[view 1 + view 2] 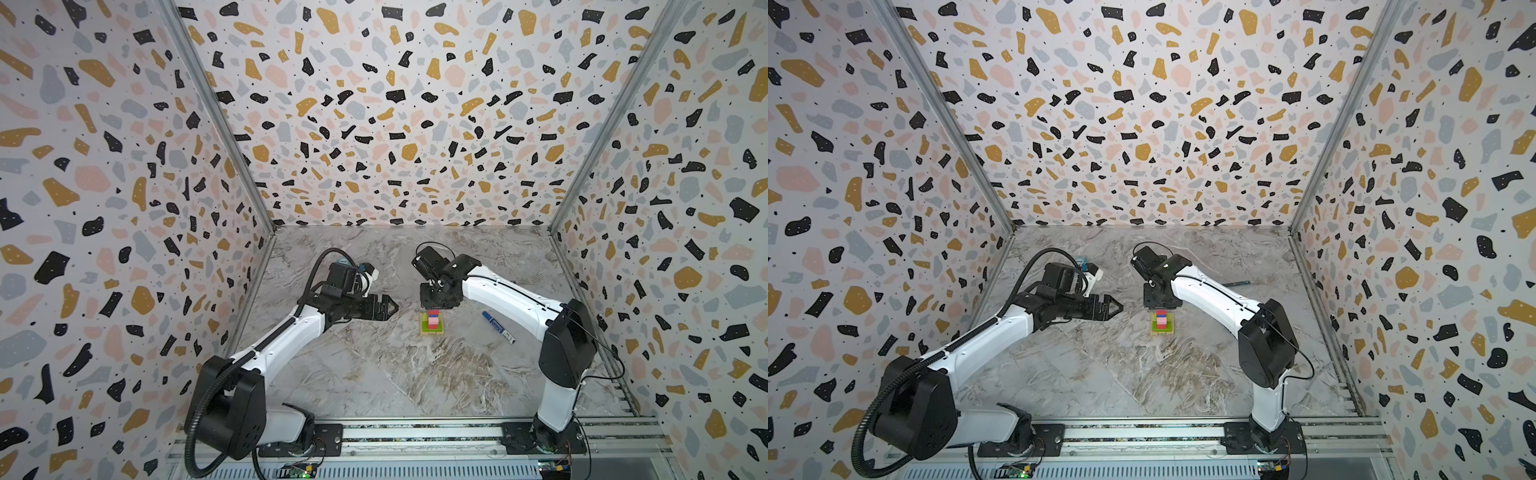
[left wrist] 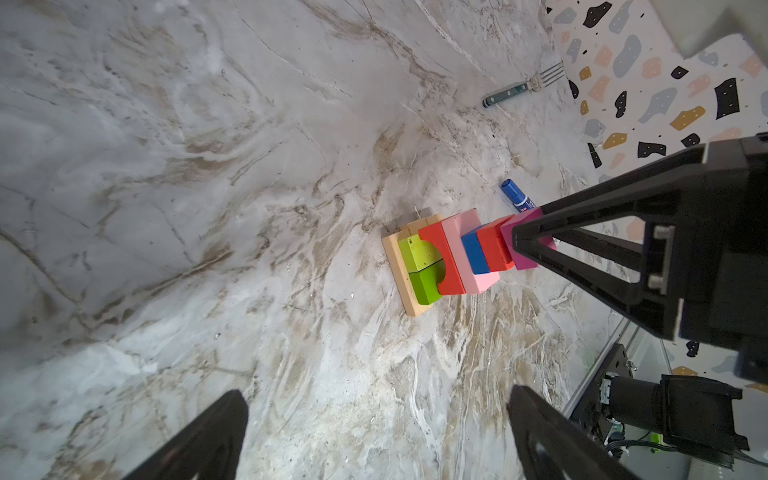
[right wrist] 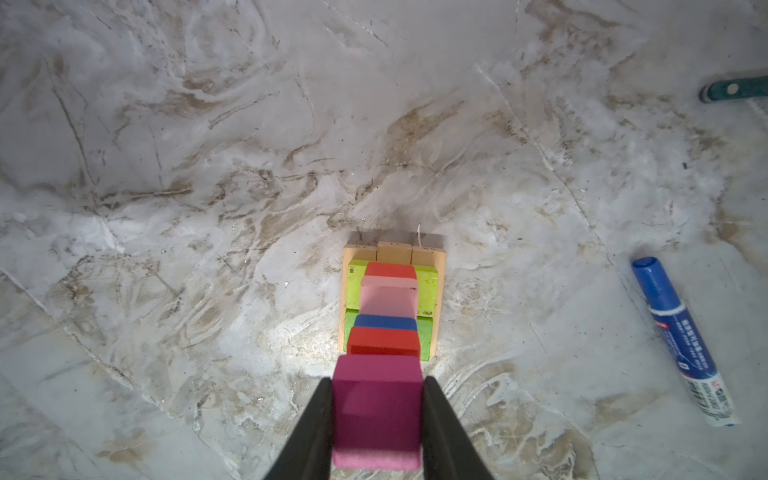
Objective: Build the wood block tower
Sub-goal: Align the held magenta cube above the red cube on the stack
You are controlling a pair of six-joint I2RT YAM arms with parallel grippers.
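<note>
The tower (image 1: 432, 323) stands upright near the middle of the table (image 1: 374, 374). Its long axis runs straight up from the surface, and it narrows as it climbs. From the bottom it has three tan oblongs (image 3: 394, 252) laid side by side as a square base. Above them are two green blocks (image 2: 415, 253), a red piece (image 2: 446, 266) with an arched cut, a pink piece (image 2: 459, 224), a blue cube (image 2: 473, 253) and an orange-red cube (image 2: 494, 245). The magenta cube (image 3: 376, 411) is on top.

The right end effector (image 3: 378, 382) hangs over the tower, pointing down, clenched on the magenta cube with a finger on each of two opposite faces. Whether that cube rests fully on the one below cannot be told. In both top views this end effector leaves part of the tower's top in sight.

The left end effector (image 1: 390, 308) is at 9 o'clock of the tower and apart from it. It points toward 3 o'clock, released, its jaws spread wide.

A marker pen (image 1: 498, 327) lies flat at 3 o'clock of the tower. Its long axis runs from 10 to 4 o'clock, with the blue cap at the 10 o'clock end. A dark-handled fork (image 2: 523, 85) lies farther off, at about 2 o'clock.

The table is grey-white marble pattern with brown veins. Terrazzo-print walls (image 1: 374, 124) close three sides, and a metal rail (image 1: 415, 432) at 6 o'clock carries both arms.
</note>
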